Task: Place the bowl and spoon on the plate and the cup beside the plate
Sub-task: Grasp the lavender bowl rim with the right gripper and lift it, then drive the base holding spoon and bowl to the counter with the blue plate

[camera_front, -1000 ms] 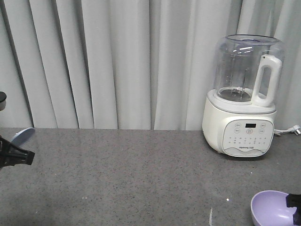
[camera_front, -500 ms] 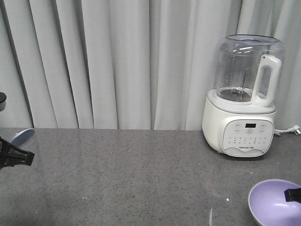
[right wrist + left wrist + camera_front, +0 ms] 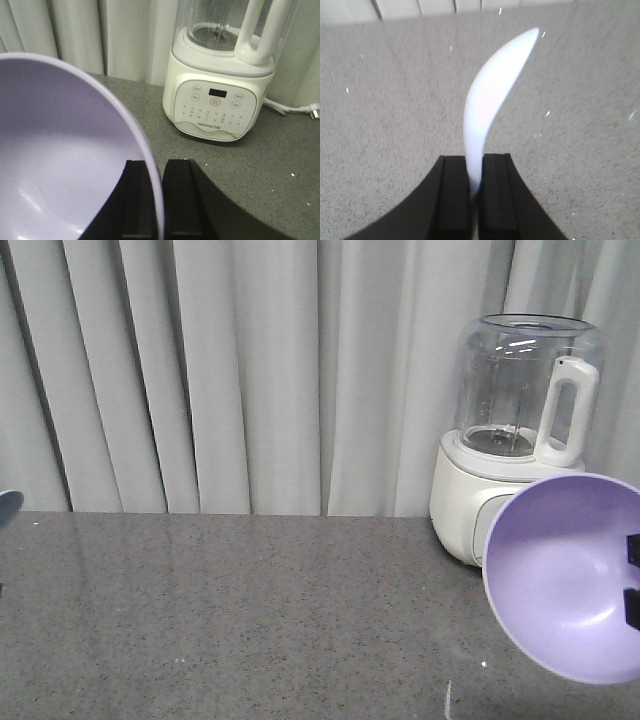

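The lavender bowl [image 3: 570, 575] hangs tilted in the air at the right, its inside facing the front camera. My right gripper [image 3: 155, 170] is shut on its rim, with the bowl [image 3: 60, 150] filling the left of the right wrist view. In the front view only the right gripper's black tips [image 3: 633, 578] show at the frame edge. My left gripper [image 3: 476, 172] is shut on the pale blue spoon [image 3: 490, 100], seen side-on as a crescent above the grey table. A sliver of the spoon [image 3: 6, 506] shows at the far left. The plate and the cup are out of view.
A white blender [image 3: 520, 440] with a clear jar stands at the back right of the grey countertop [image 3: 260, 610], close behind the lifted bowl; its panel [image 3: 215, 107] faces the right wrist camera. Its cable plug [image 3: 314, 111] lies to the right. Pale curtains [image 3: 250, 370] hang behind.
The right gripper has raised the bowl from the lower right corner and tipped it toward the camera, covering part of the blender. The left gripper has moved left, out of the front view.
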Available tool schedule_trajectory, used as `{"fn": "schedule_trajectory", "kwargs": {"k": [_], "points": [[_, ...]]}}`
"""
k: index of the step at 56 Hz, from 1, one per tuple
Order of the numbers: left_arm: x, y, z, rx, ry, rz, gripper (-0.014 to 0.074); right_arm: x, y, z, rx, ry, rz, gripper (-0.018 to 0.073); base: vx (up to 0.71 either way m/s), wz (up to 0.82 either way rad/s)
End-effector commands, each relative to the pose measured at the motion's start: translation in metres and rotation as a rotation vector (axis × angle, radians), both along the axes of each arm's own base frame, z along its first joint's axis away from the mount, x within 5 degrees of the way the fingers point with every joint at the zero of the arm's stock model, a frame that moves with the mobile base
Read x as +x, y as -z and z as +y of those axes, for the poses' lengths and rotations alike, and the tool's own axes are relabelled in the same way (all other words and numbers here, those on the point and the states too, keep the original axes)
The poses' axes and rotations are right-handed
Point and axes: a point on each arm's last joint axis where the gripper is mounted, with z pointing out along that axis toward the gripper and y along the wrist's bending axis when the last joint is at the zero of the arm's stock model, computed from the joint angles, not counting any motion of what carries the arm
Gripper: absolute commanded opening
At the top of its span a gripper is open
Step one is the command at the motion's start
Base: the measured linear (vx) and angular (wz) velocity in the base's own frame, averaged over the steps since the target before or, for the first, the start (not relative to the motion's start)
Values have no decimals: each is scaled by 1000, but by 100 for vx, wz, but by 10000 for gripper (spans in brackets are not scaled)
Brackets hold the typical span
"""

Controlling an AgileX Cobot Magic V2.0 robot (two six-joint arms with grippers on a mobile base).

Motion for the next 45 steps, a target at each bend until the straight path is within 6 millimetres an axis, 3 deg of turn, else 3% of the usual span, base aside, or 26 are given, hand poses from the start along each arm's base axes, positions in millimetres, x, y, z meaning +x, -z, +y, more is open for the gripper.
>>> {"fn": "schedule_trajectory", "kwargs": {"k": [1,10,18,45], "points": [[-28,-11,3,-50,27,-205,-6,-22,-9,0,30,1,-179,-10,0,0],[-75,5,13,-70,31,-304,-6,-56,1,-3,58,3,-230,-8,0,0],[-95,13,18,-79,31,-344,-6,-71,0,-4,60,0,-264,-8,0,0],[-100,19,19,-77,25,-296,-6,-74,-1,-5,63,-1,-273,-8,0,0]]}}
